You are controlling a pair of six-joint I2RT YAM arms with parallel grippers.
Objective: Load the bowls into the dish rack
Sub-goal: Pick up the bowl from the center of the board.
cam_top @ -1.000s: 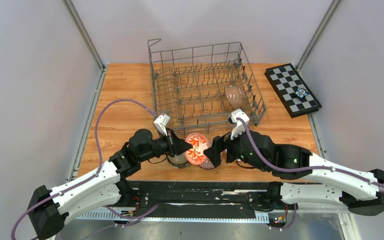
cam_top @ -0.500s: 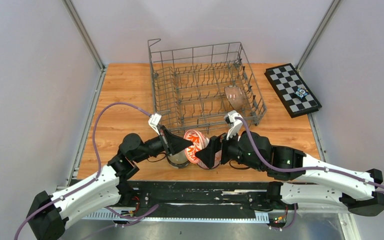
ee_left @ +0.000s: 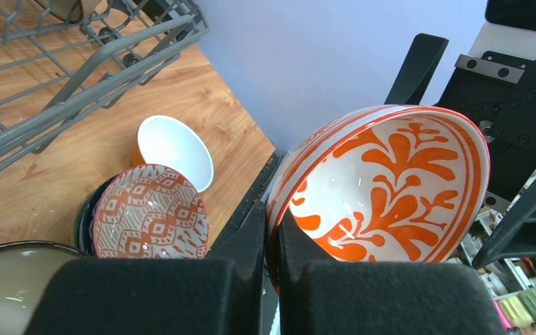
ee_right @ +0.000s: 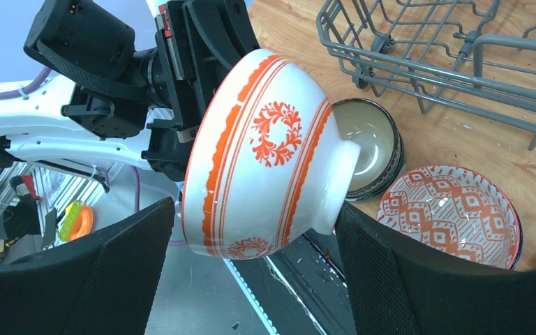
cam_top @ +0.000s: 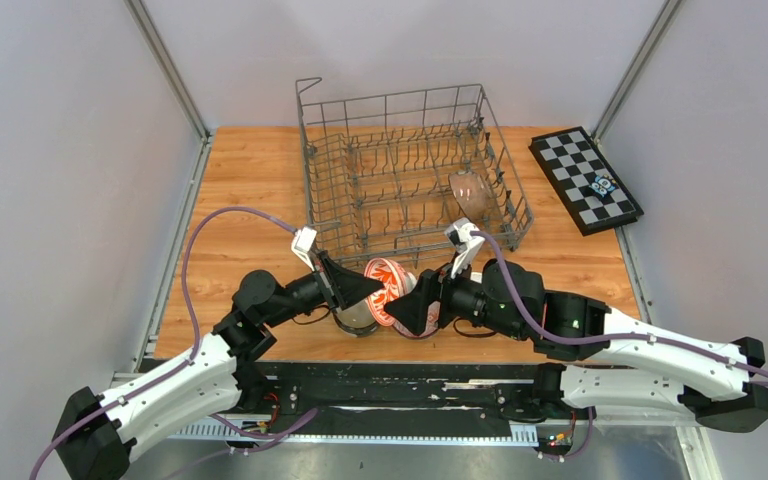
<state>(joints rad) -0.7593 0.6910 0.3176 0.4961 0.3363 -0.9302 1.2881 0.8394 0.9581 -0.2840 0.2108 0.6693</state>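
Note:
My left gripper (cam_top: 364,289) is shut on the rim of a red-white floral bowl (cam_top: 384,288) and holds it on edge above the table's near edge. In the left wrist view the gripper (ee_left: 271,234) pinches the rim of the bowl (ee_left: 391,188). My right gripper (cam_top: 412,305) is open, with its jaws on either side of the bowl's body (ee_right: 265,160); in its own view the gripper (ee_right: 251,241) has a gap on the left side. The grey dish rack (cam_top: 410,170) stands behind and holds one pale bowl (cam_top: 472,190).
Below the held bowl sit a dark-rimmed beige bowl (ee_right: 366,139), a red-white diamond-patterned bowl (ee_right: 453,213) stacked in a dark one, and an orange bowl with a white inside (ee_left: 174,150). The rack's front wall (ee_right: 447,56) is close. A chequered board (cam_top: 585,180) lies far right.
The left gripper rose a little with the bowl, turning it more edge-on. The right gripper moved left and now has its open jaws around the bowl.

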